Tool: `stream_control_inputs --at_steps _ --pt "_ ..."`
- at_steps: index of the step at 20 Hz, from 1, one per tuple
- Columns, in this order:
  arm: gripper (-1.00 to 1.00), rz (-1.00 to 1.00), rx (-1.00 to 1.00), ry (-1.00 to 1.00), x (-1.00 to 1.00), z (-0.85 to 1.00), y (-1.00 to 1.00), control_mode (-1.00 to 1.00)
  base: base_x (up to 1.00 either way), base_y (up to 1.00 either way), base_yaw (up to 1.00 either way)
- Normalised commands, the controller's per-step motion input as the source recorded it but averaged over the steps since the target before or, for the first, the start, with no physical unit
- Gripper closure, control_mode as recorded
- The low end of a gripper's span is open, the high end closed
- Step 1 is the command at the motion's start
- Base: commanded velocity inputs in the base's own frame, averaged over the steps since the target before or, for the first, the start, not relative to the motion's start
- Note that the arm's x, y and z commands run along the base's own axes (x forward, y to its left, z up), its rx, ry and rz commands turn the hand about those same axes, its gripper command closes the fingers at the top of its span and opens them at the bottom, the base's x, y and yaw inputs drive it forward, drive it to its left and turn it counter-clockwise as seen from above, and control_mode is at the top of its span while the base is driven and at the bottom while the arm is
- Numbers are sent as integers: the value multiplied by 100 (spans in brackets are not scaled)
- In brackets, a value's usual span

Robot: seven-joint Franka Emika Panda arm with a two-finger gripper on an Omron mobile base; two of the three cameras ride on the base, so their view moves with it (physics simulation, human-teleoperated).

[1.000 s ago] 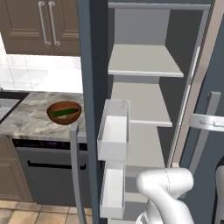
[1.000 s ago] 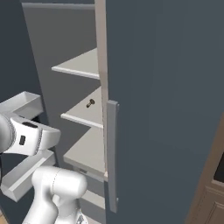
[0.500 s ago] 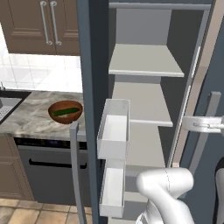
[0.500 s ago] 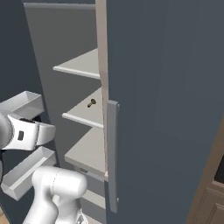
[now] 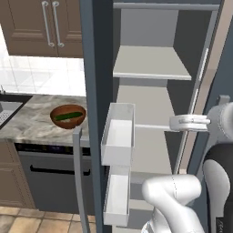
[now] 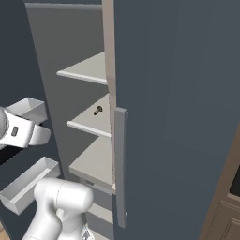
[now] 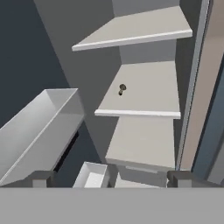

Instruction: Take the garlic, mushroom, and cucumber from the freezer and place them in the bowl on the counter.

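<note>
The freezer [image 5: 150,63] stands open, its light grey shelves bare except for one small tan-brown mushroom [image 7: 122,89] on the middle shelf [image 6: 97,111]. My gripper [image 7: 110,178] hovers open in front of the shelves, above and short of the mushroom, with nothing between its fingers. In the left base view the gripper [image 5: 186,122] sits at the compartment's right side, at middle-shelf height. On the counter [image 5: 27,127] to the left stands the reddish-brown bowl [image 5: 58,113], and the dark green cucumber [image 5: 68,116] lies in it. The garlic is out of view.
The open freezer door [image 5: 98,91] carries white bins [image 5: 119,136] and a grey bar handle [image 5: 78,177], between me and the counter. A second slate-blue door with a bar handle [image 6: 121,164] closes off the right. A black sink [image 5: 9,107] and brown cabinets [image 5: 41,27] lie left.
My hand has crept a little up and in toward the shelves. Its jaws have stayed open. The mushroom, bowl and cucumber have not moved.
</note>
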Motion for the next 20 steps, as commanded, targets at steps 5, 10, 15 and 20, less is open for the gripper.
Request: stream_control_inputs --at_steps 5,10,15,20 --pt "-100 -13 1 14 15 0 2 -100 0 0 0" --pt "-100 -5 1 0 16 -2 -2 -100 0 0 0" --pt "-100 0 0 0 34 -7 -9 -100 0 0 0" --pt "-100 0 0 -1 29 -15 -11 -100 0 0 0"
